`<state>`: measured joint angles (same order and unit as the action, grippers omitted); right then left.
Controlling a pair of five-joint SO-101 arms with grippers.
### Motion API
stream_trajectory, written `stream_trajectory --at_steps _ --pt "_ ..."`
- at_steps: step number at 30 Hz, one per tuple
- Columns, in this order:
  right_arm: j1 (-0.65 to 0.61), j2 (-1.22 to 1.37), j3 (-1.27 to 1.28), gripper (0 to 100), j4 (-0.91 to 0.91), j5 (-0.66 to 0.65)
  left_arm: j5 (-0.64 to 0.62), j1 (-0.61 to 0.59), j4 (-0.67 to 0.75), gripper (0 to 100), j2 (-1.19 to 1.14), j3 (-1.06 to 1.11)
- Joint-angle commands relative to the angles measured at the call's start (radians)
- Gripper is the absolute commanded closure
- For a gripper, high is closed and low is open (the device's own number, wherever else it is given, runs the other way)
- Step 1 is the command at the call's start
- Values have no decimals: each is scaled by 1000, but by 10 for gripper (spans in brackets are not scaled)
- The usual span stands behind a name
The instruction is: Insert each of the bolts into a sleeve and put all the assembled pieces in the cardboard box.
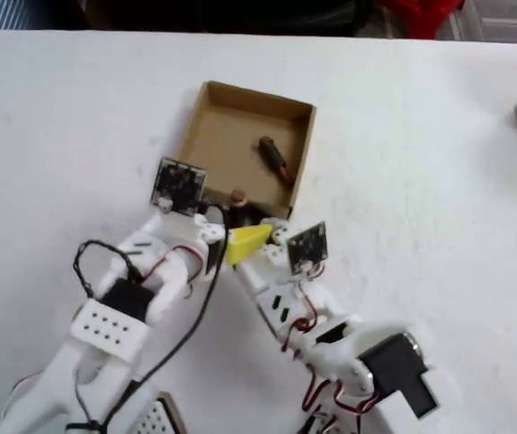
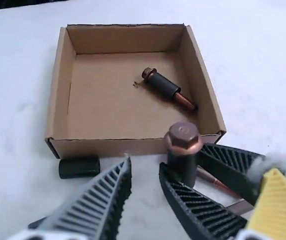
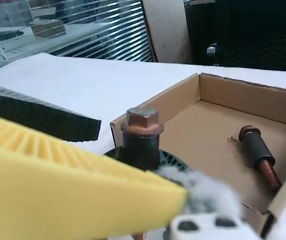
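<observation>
Box (image 1: 227,149) sits mid-table (image 1: 421,136), top open. One finished piece (image 2: 167,90) lies flat on the box floor, close to the wall on the right arm's side. It has a copper head at one end, thread poking out the other and a black middle.

Second bolt (image 2: 183,137) is upright above the table, just outside the box, by the wall nearest the arms. Its head is up and its shank is down in a sleeve (image 2: 182,167). Both tools crowd it.

Left tool (image 2: 145,165) is released, its fingers (image 2: 193,210) spread with nothing between them. One finger sits just beside the sleeve, which is outside the gap.

Right tool (image 2: 233,162) is at the sleeve's other side, touching or nearly so. Can't tell whether it's clenched or released.

Loose sleeve (image 2: 79,167) lies on its side on the table, farther along the same wall, just outside the box and apart from both tools.

A copper shaft (image 2: 217,182) lies on the table by the right tool, mostly hidden, so can't tell what it belongs to.
</observation>
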<state>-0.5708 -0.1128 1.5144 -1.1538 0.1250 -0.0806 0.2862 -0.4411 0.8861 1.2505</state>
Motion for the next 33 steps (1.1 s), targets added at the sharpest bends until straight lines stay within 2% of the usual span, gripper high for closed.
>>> stream_trajectory --at_steps 1,4,6,8,11,13,17,18,20,25,30,33 --pt "33 -21 -61 982 33 -9 -40 -38 31 608 94 -15" --pt "33 -21 -61 982 33 -9 -180 -36 103 611 196 -14" --pt "33 -21 -60 982 33 -9 -256 -44 201 612 245 -14" --pt "33 -21 -60 982 33 -11 -301 -51 262 612 255 -15" --pt "33 -21 -60 982 35 -11 -330 -91 273 627 254 -23" --pt "33 -21 -60 982 35 -11 -348 -148 275 697 254 -31" --pt "33 -21 -58 982 35 -11 -376 -266 273 972 260 -31" --pt "33 -21 -58 982 35 -11 -374 -291 262 991 260 -29" --pt "33 -21 -57 982 35 -11 -374 -329 173 928 260 -29" --pt "38 -21 -57 982 48 -11 -356 -394 -144 972 255 -28" --pt "84 -41 -124 982 229 -11 -95 -401 -425 976 254 -11" --pt "114 -70 -155 981 315 -11 -69 -401 -468 976 254 71"
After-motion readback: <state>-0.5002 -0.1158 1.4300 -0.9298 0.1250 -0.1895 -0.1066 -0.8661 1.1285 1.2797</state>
